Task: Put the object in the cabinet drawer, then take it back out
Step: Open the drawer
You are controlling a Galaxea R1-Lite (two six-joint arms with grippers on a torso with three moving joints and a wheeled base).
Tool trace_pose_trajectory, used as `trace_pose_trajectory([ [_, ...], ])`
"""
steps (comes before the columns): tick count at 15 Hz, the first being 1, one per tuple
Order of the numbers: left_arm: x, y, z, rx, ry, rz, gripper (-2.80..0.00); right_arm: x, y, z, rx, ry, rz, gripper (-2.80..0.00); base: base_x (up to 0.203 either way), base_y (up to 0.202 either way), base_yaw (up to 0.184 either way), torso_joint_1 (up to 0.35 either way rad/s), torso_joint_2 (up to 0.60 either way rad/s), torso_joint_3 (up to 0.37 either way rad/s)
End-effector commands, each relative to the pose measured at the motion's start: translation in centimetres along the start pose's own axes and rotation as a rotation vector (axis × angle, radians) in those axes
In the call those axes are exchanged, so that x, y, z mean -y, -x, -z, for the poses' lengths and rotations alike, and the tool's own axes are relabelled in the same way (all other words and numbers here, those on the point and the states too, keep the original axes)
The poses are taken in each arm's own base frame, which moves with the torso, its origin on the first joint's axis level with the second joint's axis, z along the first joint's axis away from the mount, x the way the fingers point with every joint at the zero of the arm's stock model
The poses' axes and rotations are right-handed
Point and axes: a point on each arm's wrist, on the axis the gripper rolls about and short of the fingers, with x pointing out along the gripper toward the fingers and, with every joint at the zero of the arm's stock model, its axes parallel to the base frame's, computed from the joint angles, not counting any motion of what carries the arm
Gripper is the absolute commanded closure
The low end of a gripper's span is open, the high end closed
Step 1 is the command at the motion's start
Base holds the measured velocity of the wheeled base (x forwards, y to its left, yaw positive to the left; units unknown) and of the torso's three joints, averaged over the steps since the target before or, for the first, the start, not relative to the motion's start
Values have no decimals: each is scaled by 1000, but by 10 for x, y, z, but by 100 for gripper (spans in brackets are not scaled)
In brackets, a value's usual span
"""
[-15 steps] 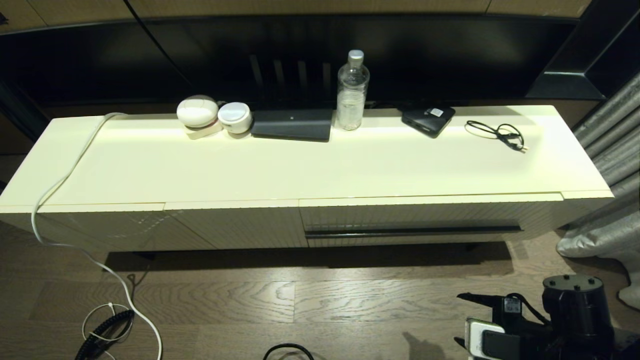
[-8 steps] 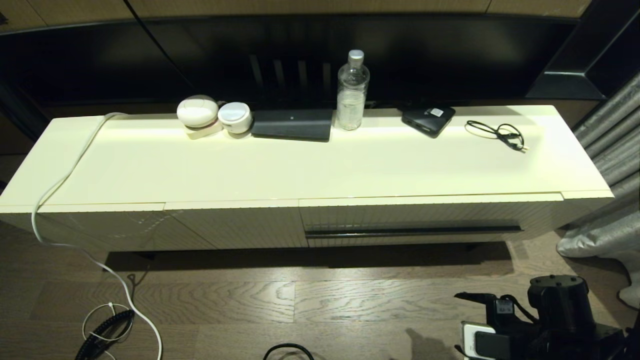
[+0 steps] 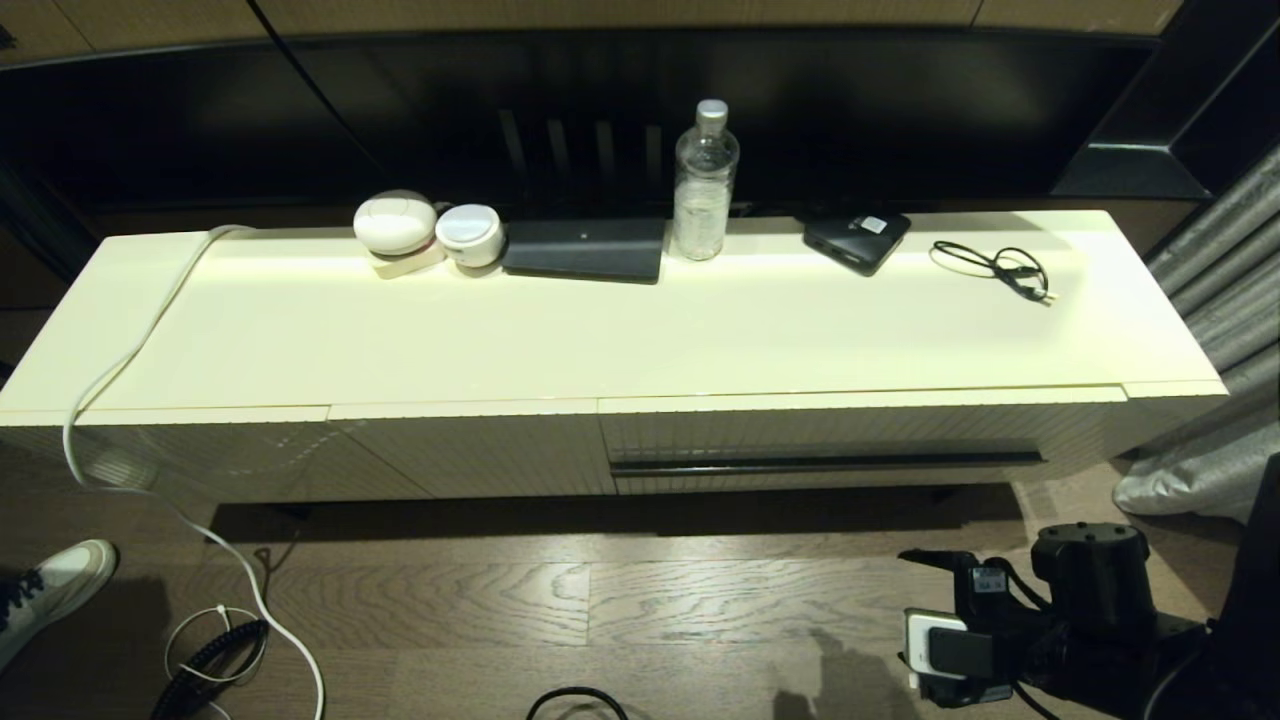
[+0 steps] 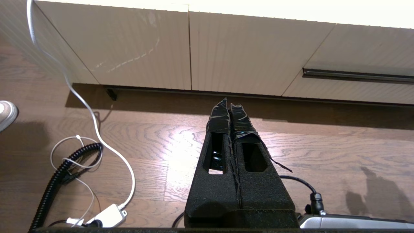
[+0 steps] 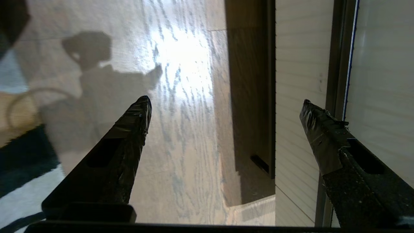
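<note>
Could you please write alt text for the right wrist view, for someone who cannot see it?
The open right gripper hovers empty above the wooden floor, its two black fingers spread wide. Beside it runs the cabinet drawer, ribbed, cream and closed.

Shoe (image 3: 55,580) — cropped at frame edge

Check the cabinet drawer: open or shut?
Shut. The cabinet drawer front sits flush with the neighbouring ribbed panels; none of its interior shows.
</note>
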Motion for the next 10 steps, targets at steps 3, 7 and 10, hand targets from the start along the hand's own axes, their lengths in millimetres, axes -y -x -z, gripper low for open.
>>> trace_pose_trajectory([
  [3, 0, 0, 0, 2, 1, 0, 0, 7, -20, 9, -17, 3, 15, -280, 0, 0, 0, 0, 0, 0],
  [7, 0, 0, 0, 2, 1, 0, 0, 15, -35, 17, -30, 13, 41, -280, 0, 0, 0, 0, 0, 0],
  [10, 0, 0, 0, 2, 1, 0, 0, 23, -43, 21, -38, 13, 65, -280, 0, 0, 0, 0, 0, 0],
])
